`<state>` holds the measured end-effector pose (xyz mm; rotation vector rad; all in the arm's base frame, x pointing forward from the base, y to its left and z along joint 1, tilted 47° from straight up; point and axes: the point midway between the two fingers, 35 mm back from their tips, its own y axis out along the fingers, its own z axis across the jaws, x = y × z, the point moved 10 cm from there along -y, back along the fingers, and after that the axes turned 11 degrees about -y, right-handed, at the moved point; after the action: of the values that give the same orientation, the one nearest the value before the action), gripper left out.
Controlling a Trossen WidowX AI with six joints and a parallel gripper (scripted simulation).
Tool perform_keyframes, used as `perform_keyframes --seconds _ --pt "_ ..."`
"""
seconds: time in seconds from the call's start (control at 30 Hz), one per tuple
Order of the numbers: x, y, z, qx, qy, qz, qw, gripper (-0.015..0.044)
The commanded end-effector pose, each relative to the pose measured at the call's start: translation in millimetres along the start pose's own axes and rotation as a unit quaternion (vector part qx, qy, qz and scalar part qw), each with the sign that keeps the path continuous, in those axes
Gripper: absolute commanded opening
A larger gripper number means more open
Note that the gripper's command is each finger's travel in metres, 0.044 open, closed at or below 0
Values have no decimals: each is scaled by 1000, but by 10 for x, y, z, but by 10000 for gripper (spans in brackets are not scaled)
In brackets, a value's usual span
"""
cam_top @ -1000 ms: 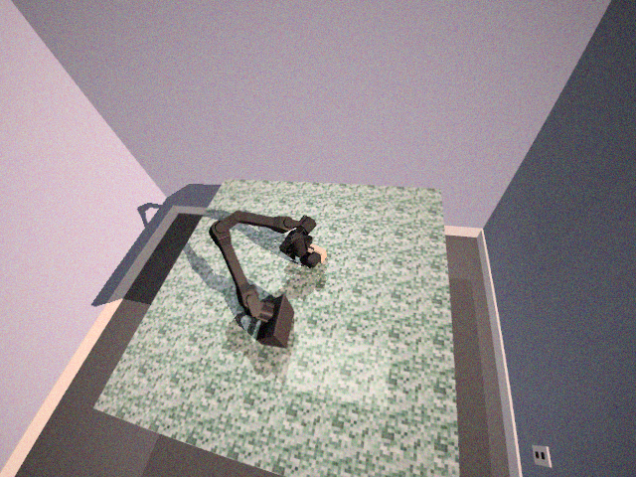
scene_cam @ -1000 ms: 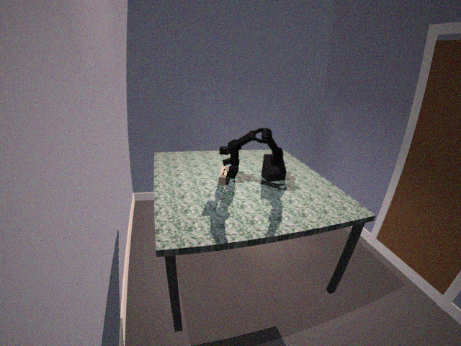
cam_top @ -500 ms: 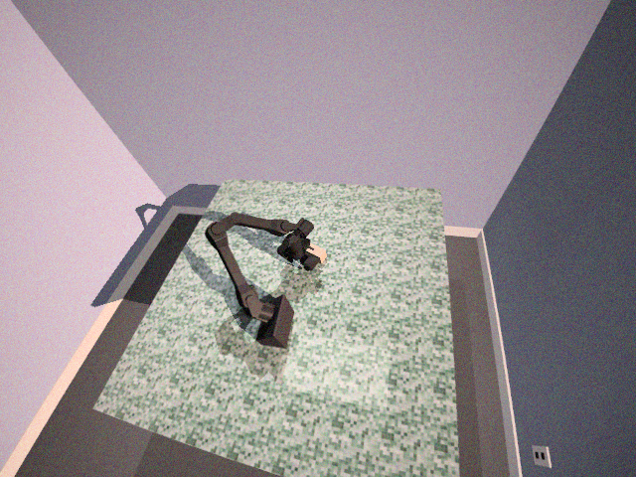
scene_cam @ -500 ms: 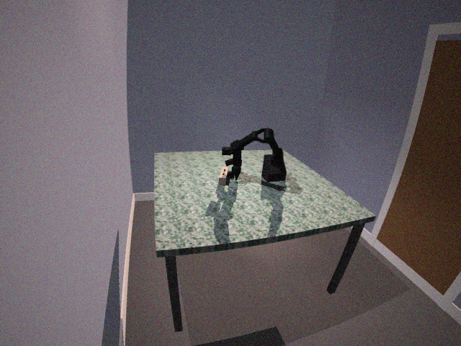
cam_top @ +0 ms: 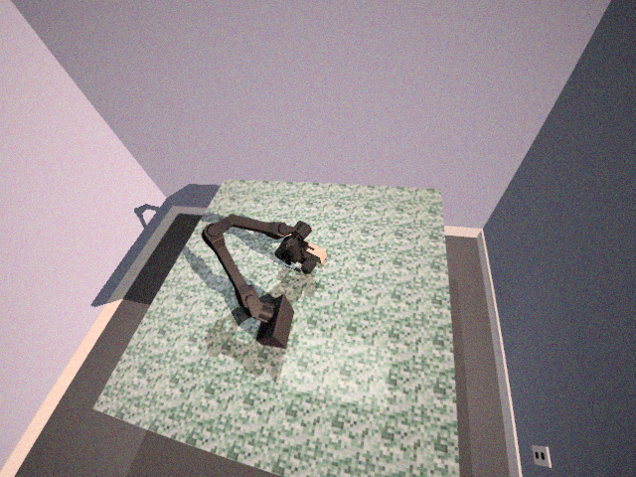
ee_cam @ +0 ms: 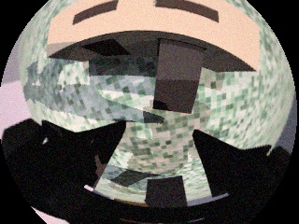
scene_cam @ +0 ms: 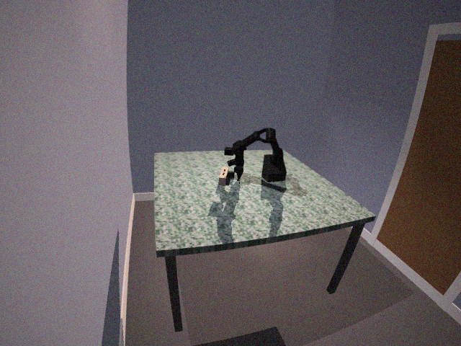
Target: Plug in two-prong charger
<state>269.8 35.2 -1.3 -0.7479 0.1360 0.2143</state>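
Note:
The power strip (cam_top: 317, 252) (scene_cam: 222, 176) (ee_cam: 135, 21) is a peach-topped block with a darker side. Two dark slots show on its top in the wrist view. A dark brown block, seemingly the charger (ee_cam: 179, 77), lies beside the strip, its upper end meeting or hidden under the strip's edge in the wrist view. I cannot make it out surely in the top and exterior views. Its prongs are not visible. My gripper (ee_cam: 161, 129) (scene_cam: 235, 177) is open and empty, low over the table beside the strip. In the wrist view its fingertips stand just below the dark block's near end.
The table (cam_top: 359, 333) (scene_cam: 186, 223) has a green and white speckled top. The arm's dark base (cam_top: 279, 323) (scene_cam: 273, 169) stands on it. Shadows of the arm and strip fall across the table. A wall outlet (cam_top: 541, 456) shows at lower right in the top view, away from the table.

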Motion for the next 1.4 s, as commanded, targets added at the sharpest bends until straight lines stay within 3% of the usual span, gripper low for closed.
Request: perform_keyframes --seconds 0.0,0.27,0.6,1.37 --pt "-51 4 11 -1 2 0 1000 440" --pt "-97 -36 16 -5 -1 -18 1000 440" --pt "-495 -583 75 -58 3 -290 955 440" --pt "-504 -591 76 -58 3 -294 954 440"
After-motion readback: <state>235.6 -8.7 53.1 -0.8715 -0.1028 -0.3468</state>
